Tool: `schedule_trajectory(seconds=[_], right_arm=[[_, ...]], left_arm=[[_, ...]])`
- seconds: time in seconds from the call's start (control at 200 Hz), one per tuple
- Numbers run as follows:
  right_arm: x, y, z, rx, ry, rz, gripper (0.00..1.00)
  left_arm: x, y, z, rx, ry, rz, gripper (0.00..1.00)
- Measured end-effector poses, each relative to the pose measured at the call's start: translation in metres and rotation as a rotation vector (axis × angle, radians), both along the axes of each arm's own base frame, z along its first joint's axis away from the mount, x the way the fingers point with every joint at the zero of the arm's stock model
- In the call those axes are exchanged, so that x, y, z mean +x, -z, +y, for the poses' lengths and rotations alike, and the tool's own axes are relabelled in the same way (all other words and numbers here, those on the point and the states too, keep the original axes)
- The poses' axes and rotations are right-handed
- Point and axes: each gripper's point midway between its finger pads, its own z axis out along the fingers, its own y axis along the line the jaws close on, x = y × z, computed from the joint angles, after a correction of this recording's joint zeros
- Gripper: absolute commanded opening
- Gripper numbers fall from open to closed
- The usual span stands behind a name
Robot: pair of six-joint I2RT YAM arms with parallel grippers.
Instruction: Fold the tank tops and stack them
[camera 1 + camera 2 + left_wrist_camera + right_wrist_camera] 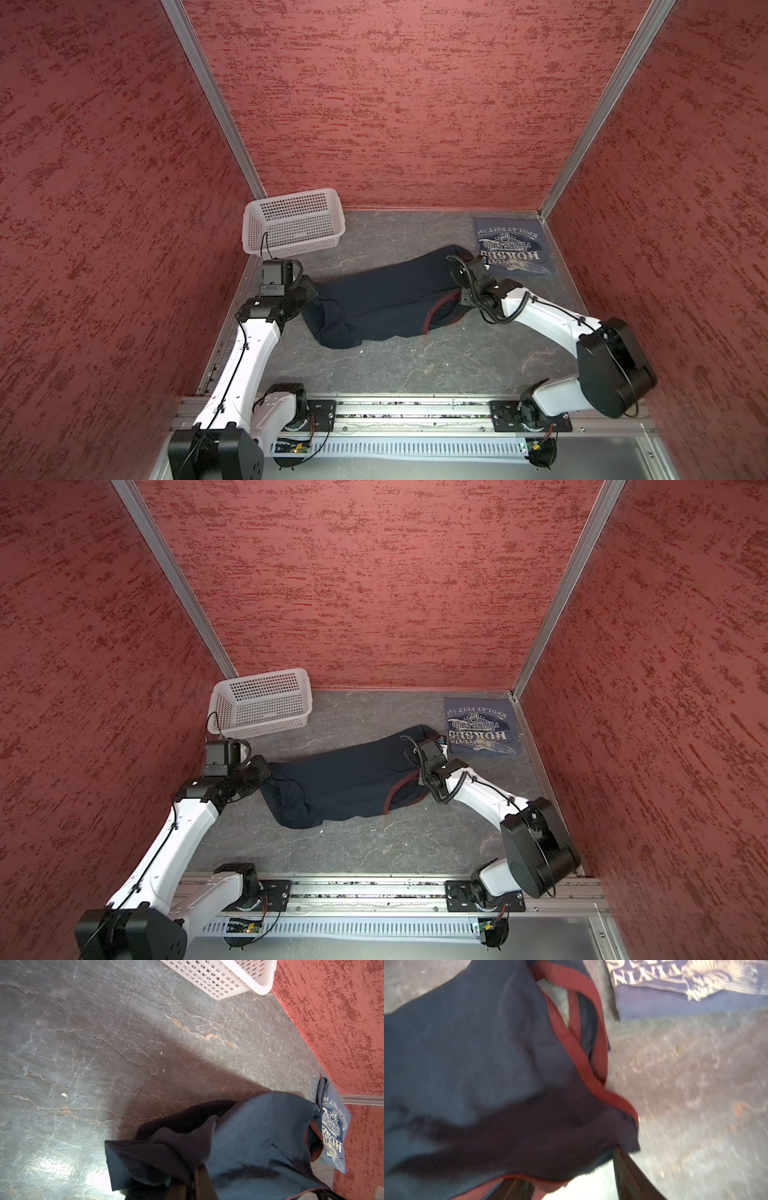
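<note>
On veined grey slab (415,365), L claw (312,292) clamps limp maroon-trimmed navy tank top (386,299); R claw (460,300) at armhole, grip unclear.

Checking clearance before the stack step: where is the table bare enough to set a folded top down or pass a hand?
Widest bare patch: front of the table, between the navy tank top and the rail. A smaller one at the back, between the basket and the folded grey-blue tank top. Crowded: the middle band, which the navy tank top spans.
</note>
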Motion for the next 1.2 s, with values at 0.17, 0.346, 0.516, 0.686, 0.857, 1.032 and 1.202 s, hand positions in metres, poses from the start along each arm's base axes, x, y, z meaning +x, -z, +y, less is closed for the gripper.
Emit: schedule_trajectory(seconds=[0.17,0.346,0.516,0.686,0.857,1.032,1.202], right_arm=[[0.007,0.018,-0.006,-0.049,-0.004,0.038,0.51],[0.019,0.006,-0.014,-0.085,0.009,0.003,0.30],[0.018,-0.019,-0.015,-0.076,0.006,-0.051,0.14],[0.011,-0.048,-0.024,-0.090,0.008,-0.104,0.01],[0.005,-0.101,-0.025,-0.071,-0.021,-0.165,0.00],[-0.012,-0.211,-0.019,0.081,-0.077,-0.387,0.00],[-0.010,-0.209,-0.017,0.121,-0.098,-0.385,0.00]], left_arm=[[-0.002,0.005,0.003,-0.005,-0.009,0.014,0.08],[-0.003,0.005,0.005,-0.012,-0.013,0.017,0.08],[-0.003,0.005,0.006,-0.014,-0.016,0.016,0.08],[-0.003,-0.007,0.006,-0.019,-0.015,-0.002,0.08],[0.002,-0.073,0.002,-0.027,0.004,-0.152,0.07],[-0.018,-0.168,0.002,-0.001,0.005,-0.439,0.09],[-0.004,-0.158,0.003,-0.004,0.005,-0.419,0.10]])
